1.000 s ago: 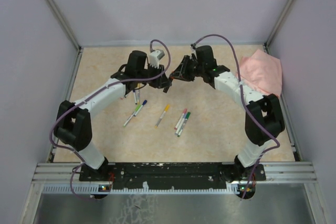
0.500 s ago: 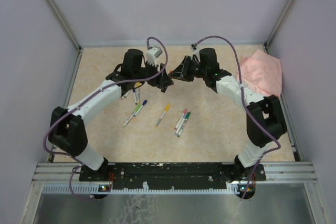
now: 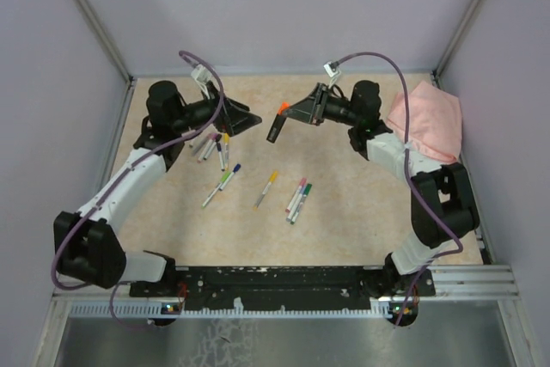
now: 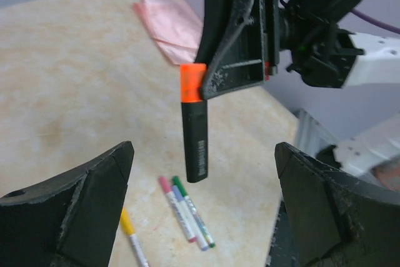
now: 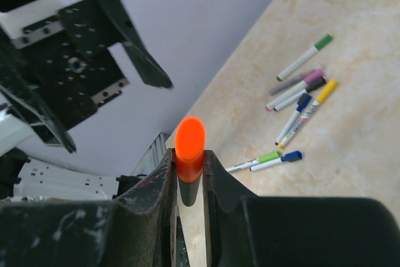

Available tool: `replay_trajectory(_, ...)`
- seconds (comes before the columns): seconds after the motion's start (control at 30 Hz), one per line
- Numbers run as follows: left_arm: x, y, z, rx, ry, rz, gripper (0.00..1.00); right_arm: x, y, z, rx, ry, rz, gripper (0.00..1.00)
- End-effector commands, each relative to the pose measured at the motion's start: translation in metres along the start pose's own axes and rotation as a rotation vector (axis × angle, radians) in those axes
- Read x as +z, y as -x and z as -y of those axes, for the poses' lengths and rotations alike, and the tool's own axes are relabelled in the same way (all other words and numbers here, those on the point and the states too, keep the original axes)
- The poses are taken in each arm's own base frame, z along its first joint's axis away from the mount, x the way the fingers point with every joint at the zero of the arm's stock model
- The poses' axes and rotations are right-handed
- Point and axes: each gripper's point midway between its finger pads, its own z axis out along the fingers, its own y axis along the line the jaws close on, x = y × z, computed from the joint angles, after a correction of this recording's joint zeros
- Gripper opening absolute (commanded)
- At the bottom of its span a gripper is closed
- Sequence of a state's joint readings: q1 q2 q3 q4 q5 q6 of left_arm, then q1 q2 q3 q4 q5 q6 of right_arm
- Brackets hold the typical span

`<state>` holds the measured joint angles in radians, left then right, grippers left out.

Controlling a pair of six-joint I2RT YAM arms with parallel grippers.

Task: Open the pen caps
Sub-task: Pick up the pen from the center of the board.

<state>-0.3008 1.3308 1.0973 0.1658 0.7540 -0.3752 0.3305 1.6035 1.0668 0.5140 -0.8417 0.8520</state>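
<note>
Pinching the black marker [image 4: 195, 145] by its orange end [image 4: 191, 82], perhaps the cap, the right tool [image 5: 189, 162] risks the body slipping free; left tool [image 3: 247, 120] spread, apart from the marker.

The right end effector [image 3: 283, 112] pinches a fat black marker [image 3: 274, 130] by its orange end. The marker hangs down over the surface [image 3: 361, 221]. The left end effector [image 3: 244, 118] is just beside it, not touching. Thin pens [image 3: 222, 181] with coloured caps [image 3: 236, 167] lie nearer us than both. A pink cloth [image 3: 427, 118] lies to the right of the right one.
</note>
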Motion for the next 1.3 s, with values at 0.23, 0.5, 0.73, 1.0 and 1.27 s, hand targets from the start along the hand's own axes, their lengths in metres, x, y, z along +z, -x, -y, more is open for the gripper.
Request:
replay_trajectory(0.23,0.004,-0.036,0.047,-0.264,-0.44,-0.1,0.89,-0.013,0.023,-0.074,-0.169,0.294,0.047,0.04)
replay_trajectory(0.5,0.021,-0.051,0.048,-0.316,-0.465,-0.143,0.71,-0.013,0.022,-0.073,-0.171,0.291,0.039,0.04)
replay_trajectory(0.73,0.031,-0.051,0.046,-0.327,-0.47,-0.149,0.58,-0.01,0.019,-0.068,-0.166,0.272,0.025,0.04)
replay_trajectory(1.0,0.038,-0.052,0.046,-0.331,-0.483,-0.164,0.49,-0.002,0.012,-0.062,-0.183,0.236,-0.016,0.04)
replay_trajectory(1.27,0.041,-0.058,0.048,-0.348,-0.505,-0.189,0.3,0.003,0.011,-0.063,-0.191,0.248,-0.032,0.04)
